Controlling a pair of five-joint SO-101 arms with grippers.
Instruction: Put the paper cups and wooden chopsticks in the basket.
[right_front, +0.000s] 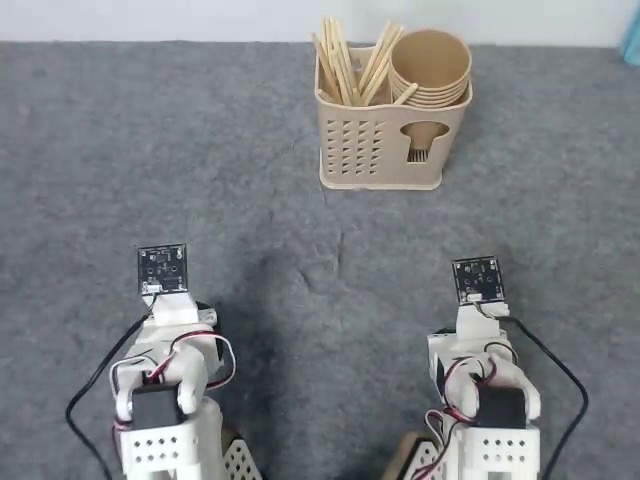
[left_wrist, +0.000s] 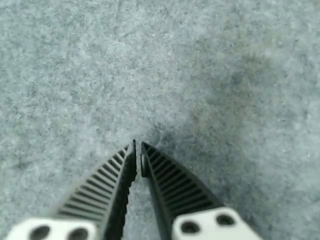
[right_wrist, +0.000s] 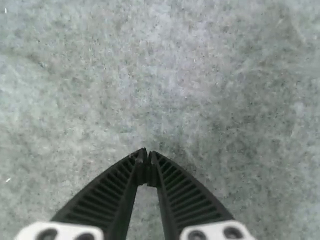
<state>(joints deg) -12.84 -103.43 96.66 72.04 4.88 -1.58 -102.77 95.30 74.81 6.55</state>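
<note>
- High view: the basket (right_front: 392, 140) stands upright at the far middle of the tabletop (right_front: 100, 150) (a grey, felt-like surface).
- The chopsticks (right_front: 350, 65) are in the basket, bundled in the half away from the cups. They stand on end with their long axes roughly upright and their top ends above the rim. The bundle fans out, and a few sticks lean across towards the cups.
- The cups (right_front: 432, 62) are in the basket's other half, nested into one stack. The stack stands upright with the mouths facing up, and the top rims sit above the basket's rim (several rims show stepped one below the other).
- An arm (right_front: 165, 350) sits at the near edge on one side and a second arm (right_front: 482, 365) on the other. Both are well apart from the basket, with bare tabletop between.
- Left wrist view: the left gripper (left_wrist: 138, 148) hangs over plain tabletop. Its fingers (left_wrist: 112, 182) are drawn together with only a thin slit between the tips, and they grip nothing.
- Right wrist view: the right gripper (right_wrist: 148, 154) is likewise over plain tabletop. Its fingers (right_wrist: 177, 190) meet at the tips (no gap there) and hold nothing.
</note>
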